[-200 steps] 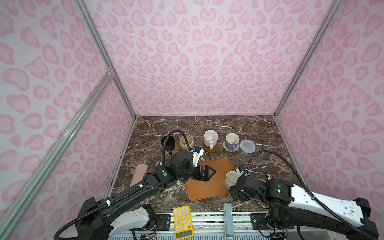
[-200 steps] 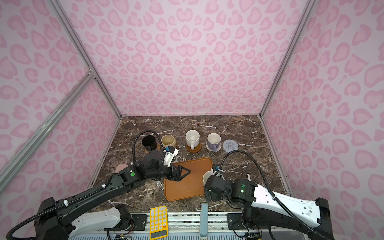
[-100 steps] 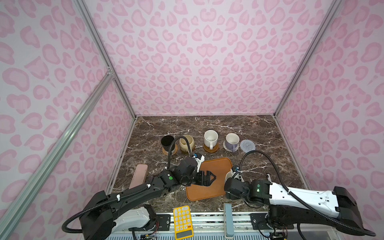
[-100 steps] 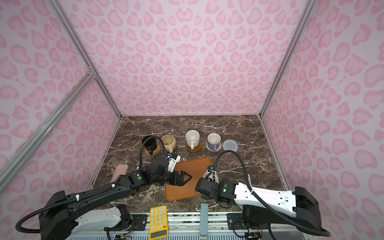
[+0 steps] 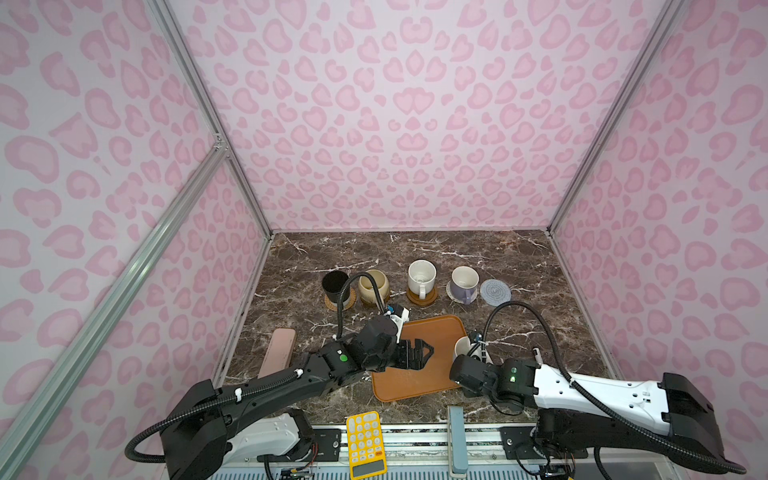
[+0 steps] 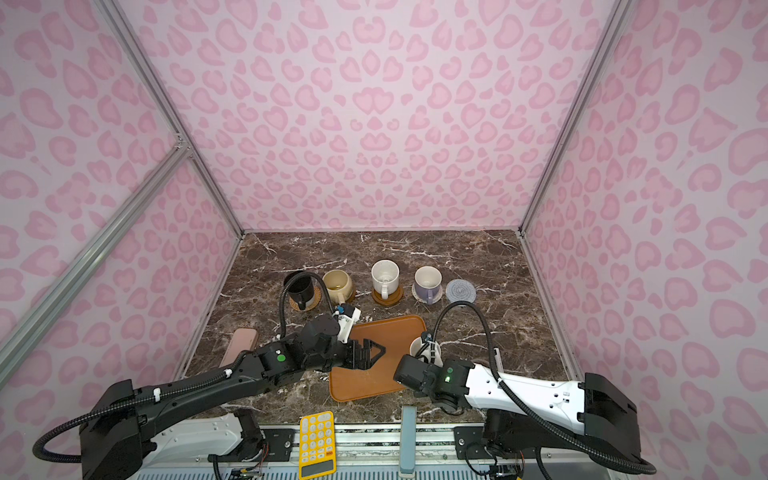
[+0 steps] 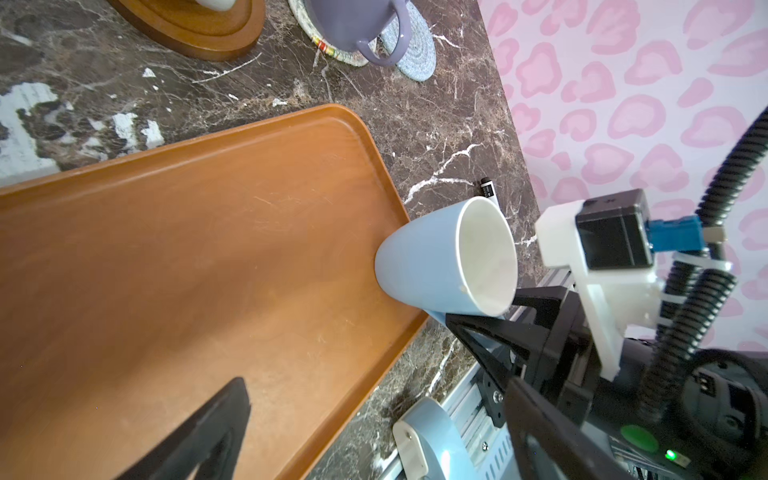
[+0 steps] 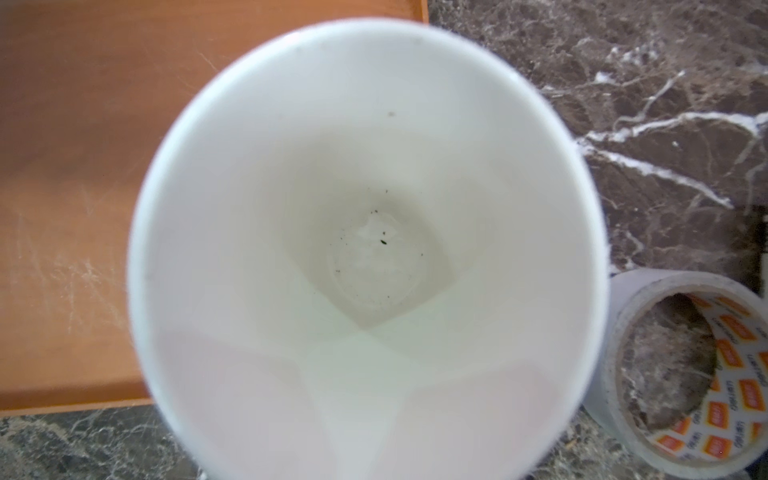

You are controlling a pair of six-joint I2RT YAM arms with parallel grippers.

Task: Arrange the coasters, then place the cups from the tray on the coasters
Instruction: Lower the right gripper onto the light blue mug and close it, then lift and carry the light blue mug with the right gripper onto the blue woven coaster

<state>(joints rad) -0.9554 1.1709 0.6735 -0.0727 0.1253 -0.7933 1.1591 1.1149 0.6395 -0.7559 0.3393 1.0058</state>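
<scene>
Currently, stock by size; task judged approx four-fifths done.

1. Counter [image 5: 415, 253]: brown marble, carries most items.
2. Tray [image 5: 415, 382]: orange-brown, near centre. One cup on it, rest of its floor bare.
3. Left end effector [image 5: 428, 353]: over tray's left part, jaws wide apart, nothing in them.
4. Right end effector [image 7: 482, 353]: at tray's right edge, jaws by the handle side of the light blue cup. Whether the clamp is made, cannot tell.
5. Cups, qty 5.
   - Far row, left to right: black cup [image 5: 335, 284], cream-yellow cup [image 5: 372, 284], speckled white cup [image 5: 421, 274], lavender cup [image 5: 464, 282]. Each sits mouth up on a coaster, so 4 placed.
   - Light blue cup [image 7: 419, 266]: mouth up on tray at right rim, not yet placed.
6. Coasters, qty 5, one far row; arranging looks done.
   - Tan woven coaster [image 5: 347, 302] under black.
   - Left brown coaster [image 5: 380, 300] under cream-yellow, mostly hidden.
   - Right brown coaster [image 5: 422, 297] under white.
   - Cream woven coaster [image 5: 451, 291] under lavender.
   - Grey-blue coaster [image 5: 495, 292] at right end, just beside lavender cup, bare.
7. Tape roll [image 8: 673, 374]: on counter just beside light blue cup; non-task.

Outstanding (est.): lift light blue cup, carry far-right, set on grey-blue coaster.
</scene>
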